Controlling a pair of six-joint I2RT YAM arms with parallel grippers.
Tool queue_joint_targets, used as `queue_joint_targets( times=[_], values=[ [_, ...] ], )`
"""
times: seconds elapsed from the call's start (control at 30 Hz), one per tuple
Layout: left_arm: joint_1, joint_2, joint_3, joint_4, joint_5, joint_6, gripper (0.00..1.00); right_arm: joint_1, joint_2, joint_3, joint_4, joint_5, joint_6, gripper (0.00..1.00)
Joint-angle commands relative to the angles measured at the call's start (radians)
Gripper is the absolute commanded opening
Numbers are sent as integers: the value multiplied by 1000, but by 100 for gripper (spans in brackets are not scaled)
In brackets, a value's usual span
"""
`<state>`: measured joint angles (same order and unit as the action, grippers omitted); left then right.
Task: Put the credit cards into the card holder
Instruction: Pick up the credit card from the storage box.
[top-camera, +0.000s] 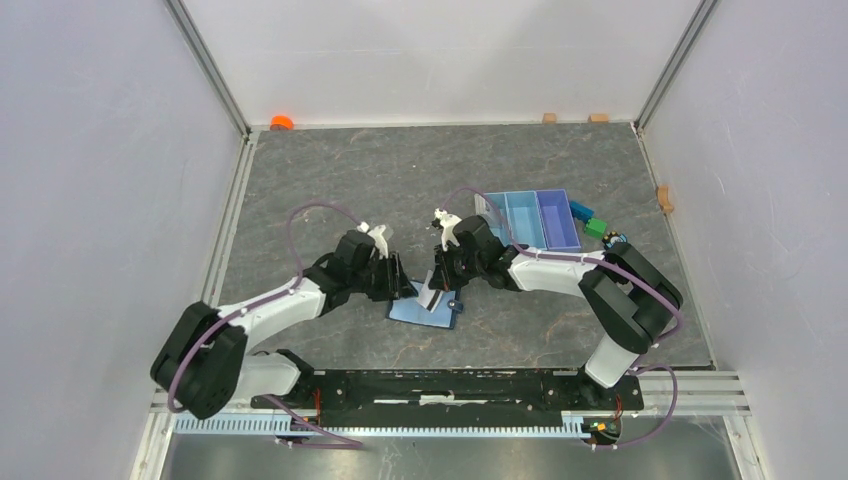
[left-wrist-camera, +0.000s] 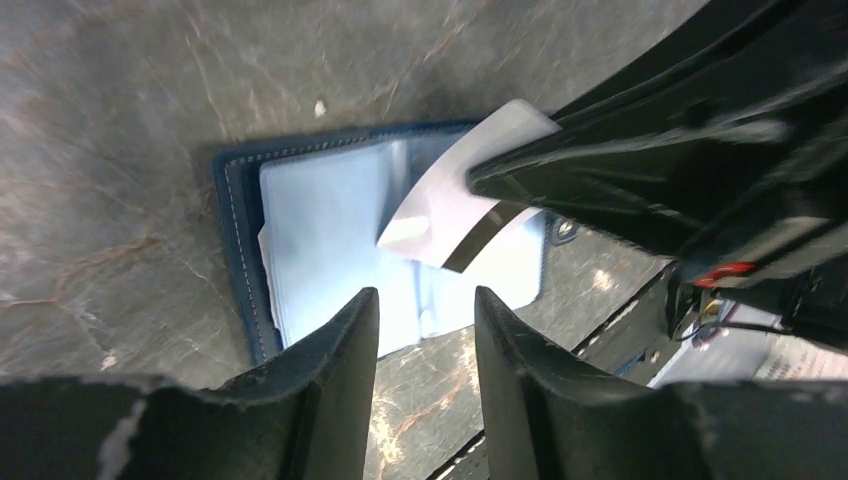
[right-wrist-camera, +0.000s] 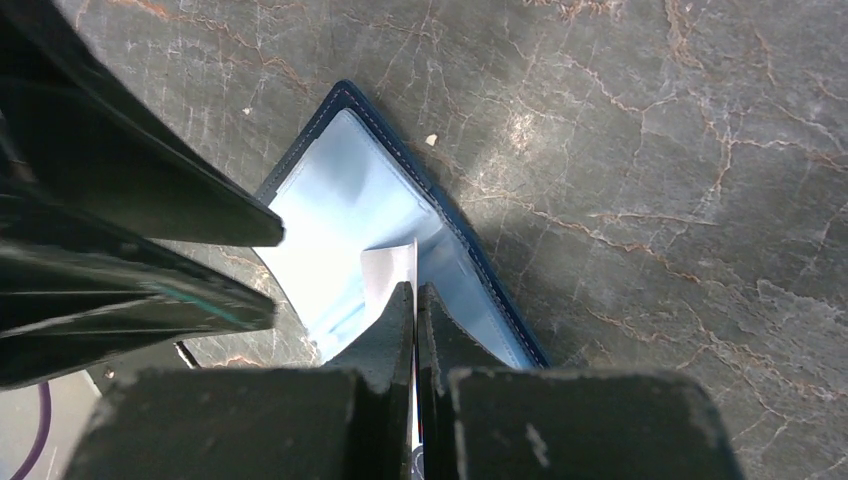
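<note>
The card holder (top-camera: 424, 310) lies open on the table, navy outside with light blue pockets inside. It also shows in the left wrist view (left-wrist-camera: 320, 230) and the right wrist view (right-wrist-camera: 340, 190). My right gripper (right-wrist-camera: 415, 290) is shut on a pale credit card (right-wrist-camera: 388, 270) held on edge, its lower end touching the open pockets. In the left wrist view this card (left-wrist-camera: 450, 190) has a dark stripe and tilts down onto the holder. My left gripper (left-wrist-camera: 427, 310) is open and empty, just over the holder's edge, close beside the right gripper (top-camera: 440, 285).
A light-blue and purple three-compartment tray (top-camera: 530, 218) stands at the back right, with a blue block (top-camera: 581, 210) and a green block (top-camera: 596, 228) next to it. An orange object (top-camera: 282, 122) and small wooden blocks (top-camera: 549, 117) lie along the back wall.
</note>
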<state>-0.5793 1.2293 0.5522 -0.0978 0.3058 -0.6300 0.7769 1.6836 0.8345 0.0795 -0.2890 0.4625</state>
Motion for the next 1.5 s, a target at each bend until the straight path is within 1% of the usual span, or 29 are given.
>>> queue_joint_targets(
  times=[0.0, 0.03, 0.13, 0.2, 0.3, 0.37, 0.43, 0.57, 0.63, 0.77, 0.9, 1.1, 1.17, 1.23, 1.3, 1.47],
  values=[
    [2, 75, -90, 237, 124, -70, 45, 1, 8, 10, -57, 55, -49, 0],
    [2, 87, -108, 284, 130, -75, 44, 1, 2, 10, -56, 50, -57, 0],
    [2, 117, -126, 343, 154, -57, 42, 1, -26, 15, -68, 36, -92, 0],
    [2, 121, -154, 410, 176, -43, 42, -1, -49, 14, -76, 8, -124, 0],
    [2, 120, -192, 488, 218, -3, 42, -4, -77, 32, -163, -26, -210, 0],
    [2, 118, -204, 503, 240, 22, 44, -7, -93, 45, -222, -70, -270, 0],
    [2, 113, -214, 521, 255, 43, 46, -11, -107, 49, -253, -147, -318, 0],
    [1, 110, -224, 582, 301, 52, 51, -11, -117, 63, -294, -246, -381, 0],
    [1, 114, -225, 608, 326, 52, 53, -11, -109, 73, -305, -292, -397, 0],
    [-1, 147, -226, 672, 380, 45, 56, -13, -102, 74, -269, -382, -389, 0],
    [-18, 186, -221, 731, 426, 29, 58, -16, -92, 87, -262, -407, -385, 0],
    [-36, 212, -215, 737, 424, 36, 59, -28, -89, 86, -247, -461, -380, 0],
    [-40, 218, -214, 744, 427, 33, 56, -33, -88, 85, -250, -461, -384, 0],
    [-50, 229, -212, 753, 434, 27, 43, -39, -84, 84, -249, -463, -384, 0],
    [-60, 243, -209, 767, 443, 17, 35, -45, -83, 81, -245, -472, -383, 0],
    [-77, 269, -217, 812, 471, -3, 31, -50, -79, 81, -250, -493, -390, 0]
  ],
)
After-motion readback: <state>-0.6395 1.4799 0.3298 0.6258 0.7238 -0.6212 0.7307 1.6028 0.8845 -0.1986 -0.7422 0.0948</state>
